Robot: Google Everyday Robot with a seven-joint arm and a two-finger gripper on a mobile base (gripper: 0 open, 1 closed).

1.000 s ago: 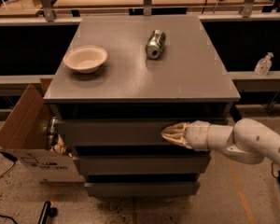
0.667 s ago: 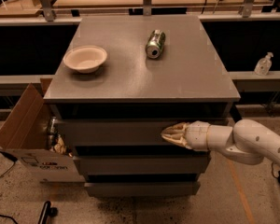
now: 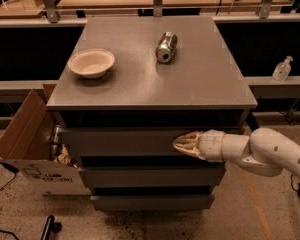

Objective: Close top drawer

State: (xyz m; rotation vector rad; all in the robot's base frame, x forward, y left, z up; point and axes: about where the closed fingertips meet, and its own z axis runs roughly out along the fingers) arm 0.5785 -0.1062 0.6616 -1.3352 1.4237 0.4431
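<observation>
The top drawer (image 3: 125,141) is a wide matte-grey panel just under the cabinet's top, with no handle. Its front stands a little forward of the cabinet body, with a dark gap above it. My gripper (image 3: 182,144) comes in from the right on a white arm (image 3: 262,151). Its fingertips point left and rest against the right half of the drawer front. The fingers look pressed together with nothing between them.
Two slimmer grey drawer fronts (image 3: 152,176) sit below. On the cabinet top (image 3: 205,84) lie a white bowl (image 3: 91,63) and a tipped can (image 3: 166,46). An open cardboard box (image 3: 30,144) with clutter stands at the left. A sanitizer bottle (image 3: 282,68) stands on the right ledge.
</observation>
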